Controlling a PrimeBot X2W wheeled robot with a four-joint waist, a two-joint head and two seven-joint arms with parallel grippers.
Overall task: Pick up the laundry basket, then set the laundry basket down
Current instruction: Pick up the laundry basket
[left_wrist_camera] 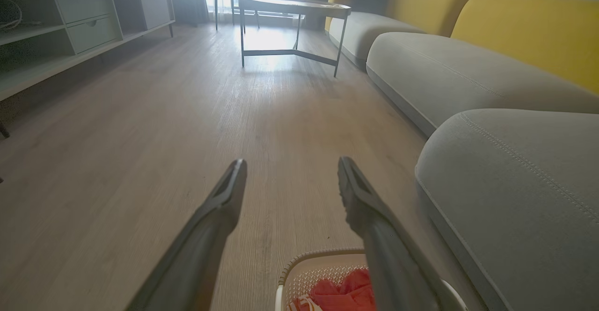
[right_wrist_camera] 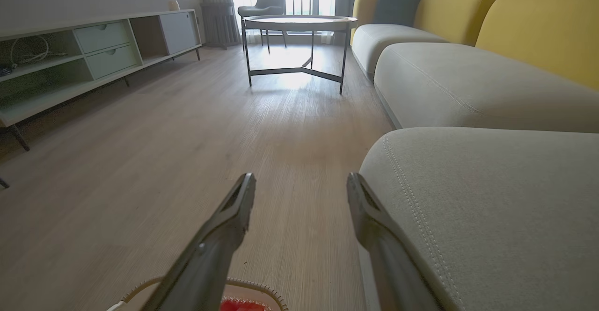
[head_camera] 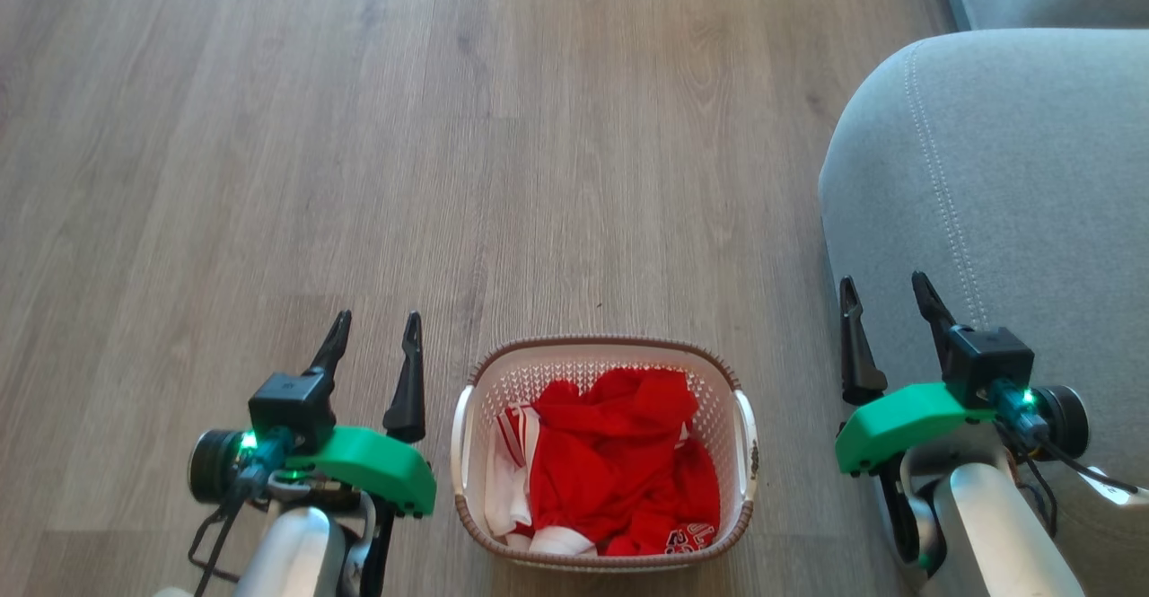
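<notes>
Left claw (head_camera: 378,319): its two dark fingers are spread apart with nothing between them. It hangs just to the left of the laundry basket (head_camera: 588,342), close to the white left handle but clear of it. Right claw (head_camera: 883,281): likewise spread and holding nothing. It is to the right of the basket and farther from it than the left one, with a strip of bare floor between.

The basket stands upright on the wooden floor (head_camera: 449,130), between the two claws and nearer the robot than their fingertips. Red and white clothes (head_camera: 619,462) are heaped inside. A grey sofa cushion (head_camera: 1005,175) rises to the right of the basket, beyond the right claw.

Both wrist views cut the basket off at the bottom edge, and a finger partly covers it. White print on the red cloth is too small to read.
</notes>
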